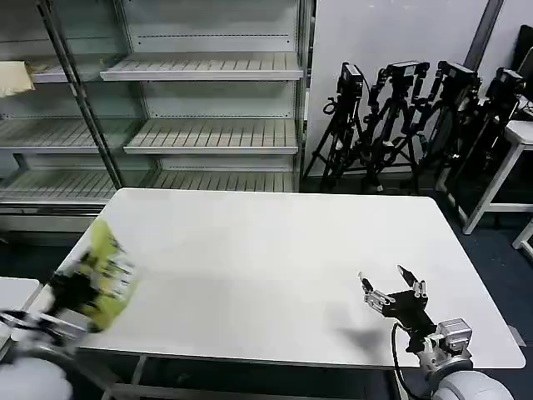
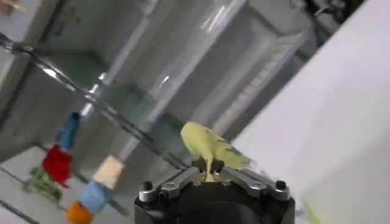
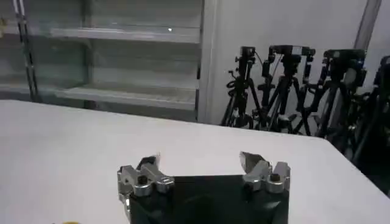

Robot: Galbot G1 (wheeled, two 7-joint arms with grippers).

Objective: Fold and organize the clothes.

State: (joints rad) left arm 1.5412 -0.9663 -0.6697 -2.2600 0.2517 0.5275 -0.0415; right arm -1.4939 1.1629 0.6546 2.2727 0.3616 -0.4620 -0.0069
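The clothes, a lime yellow-green T-shirt (image 1: 108, 275) bunched into a bundle, hang at the white table's left front corner, blurred by motion. My left gripper (image 1: 79, 292) is shut on the bundle there. In the left wrist view the yellow-green cloth (image 2: 207, 145) rises from between the closed fingers of that gripper (image 2: 208, 172). My right gripper (image 1: 390, 286) hovers open over the table's right front part, holding nothing; in the right wrist view it (image 3: 201, 163) stands with its jaws wide apart above bare table.
The white table (image 1: 275, 258) spans the middle. Behind it stand metal shelves (image 1: 208, 125), with a pale cloth (image 1: 15, 79) on a shelf at far left. Camera tripods (image 1: 400, 125) cluster at the back right beside another white table (image 1: 520, 133). Coloured items (image 2: 67, 176) lie on the shelves at far left.
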